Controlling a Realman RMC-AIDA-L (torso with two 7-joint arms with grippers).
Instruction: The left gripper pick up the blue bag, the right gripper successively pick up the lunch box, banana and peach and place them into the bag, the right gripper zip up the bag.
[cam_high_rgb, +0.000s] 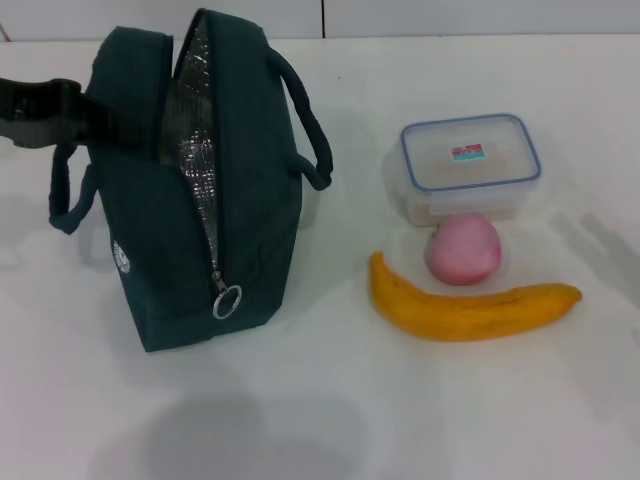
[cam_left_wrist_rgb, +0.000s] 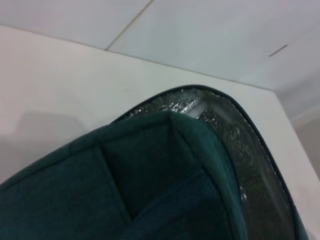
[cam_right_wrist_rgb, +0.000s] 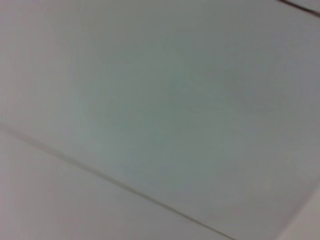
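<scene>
White tabletop (cam_high_rgb: 330, 420) fills nearly the whole head view, with a pale wall strip along the top edge. The blue bag (cam_high_rgb: 250, 240) stands upright in the left half of the frame, its zipper run open so the silver foil lining (cam_high_rgb: 195, 150) shows in a long wedge and the ring pull (cam_high_rgb: 227, 301) hangs low at the front. That open mouth looks arranged for loading from above.

The left gripper (cam_high_rgb: 75, 112) enters from the upper left edge and meets the bag's upper side by the near handle (cam_high_rgb: 62, 195), probably to steady or lift it. Whether its fingers are apart or clamped on the fabric cannot be told, since the bag hides them. The left wrist view shows teal cloth and foil up close, with the tabletop and wall beyond.

Right of centre, well apart from the bag, sit the three items still to be packed. The lunch box (cam_high_rgb: 470, 167) is farthest back, the peach (cam_high_rgb: 463, 250) is touching its front, and the banana (cam_high_rgb: 470, 308) curves just below.

The right gripper appears nowhere; its wrist view shows only a blank pale surface.
</scene>
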